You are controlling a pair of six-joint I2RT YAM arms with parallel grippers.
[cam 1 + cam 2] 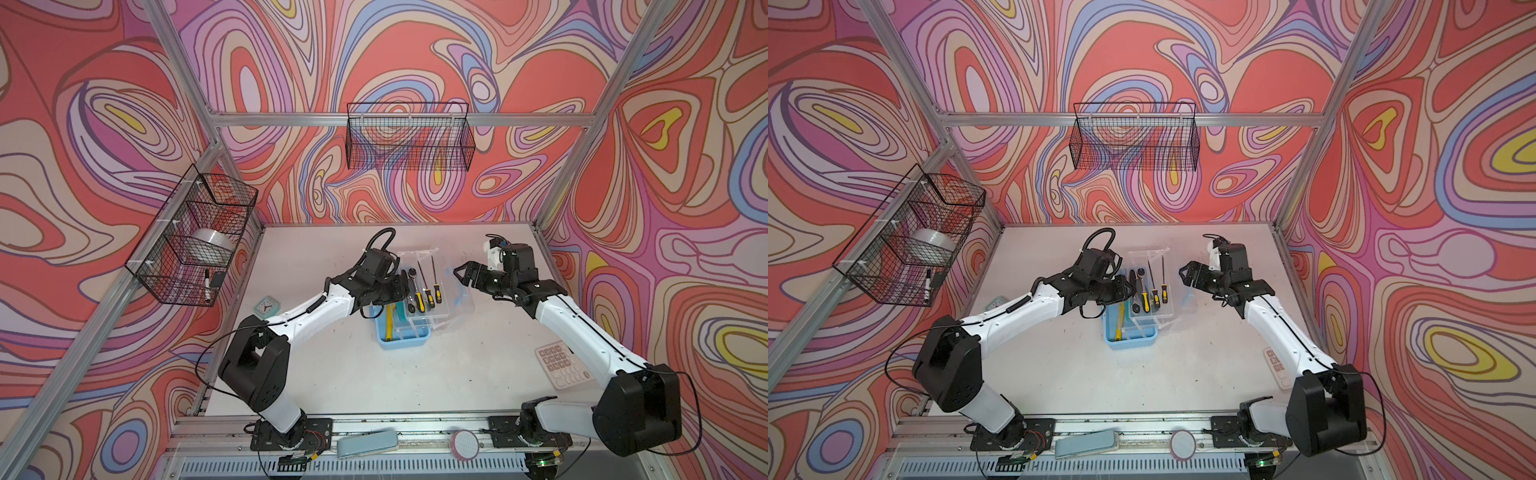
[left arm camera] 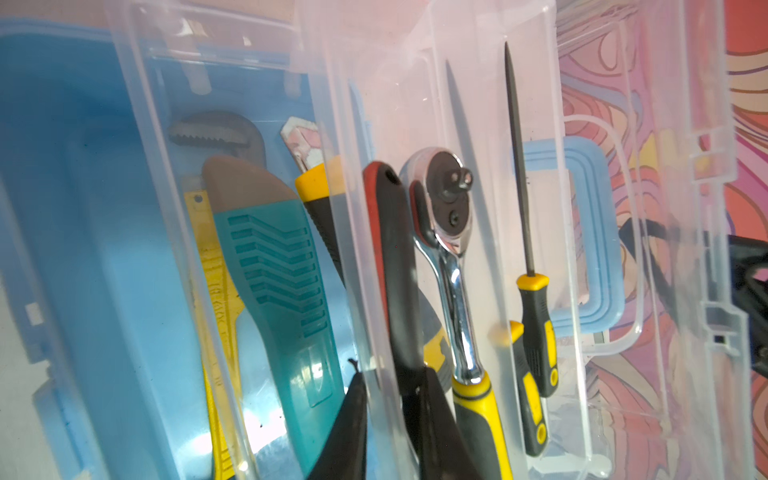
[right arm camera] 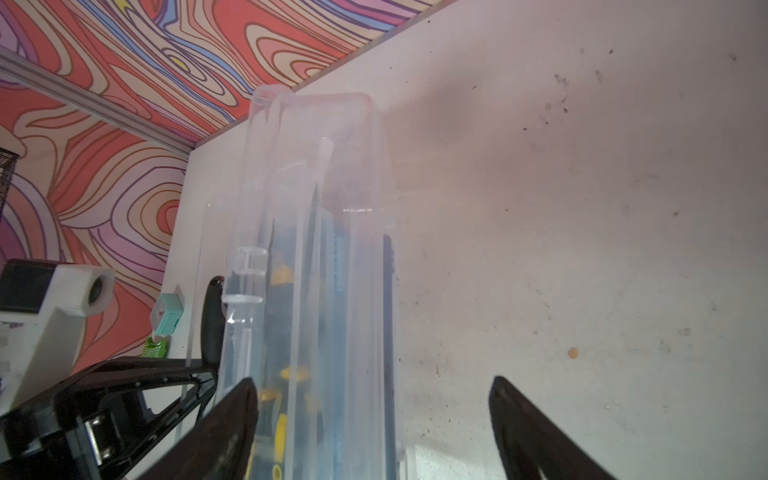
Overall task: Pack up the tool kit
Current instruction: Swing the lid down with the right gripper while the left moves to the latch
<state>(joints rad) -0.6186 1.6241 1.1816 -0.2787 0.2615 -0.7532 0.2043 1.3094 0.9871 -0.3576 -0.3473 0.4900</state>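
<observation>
Top views: bare table [image 1: 415, 374] around tool kit [image 1: 401, 338]

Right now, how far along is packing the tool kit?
Mostly loaded: a ratchet, screwdrivers and a file lie in the clear tray, with more tools in the tool kit beneath. In hand: the left gripper is shut on a black-and-red-handled tool. The right gripper hangs open, empty. Left: seat the tray, close the lid.

The left arm stretches from its near-edge base diagonally toward the table's middle, its left gripper [image 1: 401, 286] pinched shut with wrist bent right, while the right arm mirrors it from the opposite side, the right gripper [image 1: 460, 272] pointing left with jaws spread wide.
</observation>
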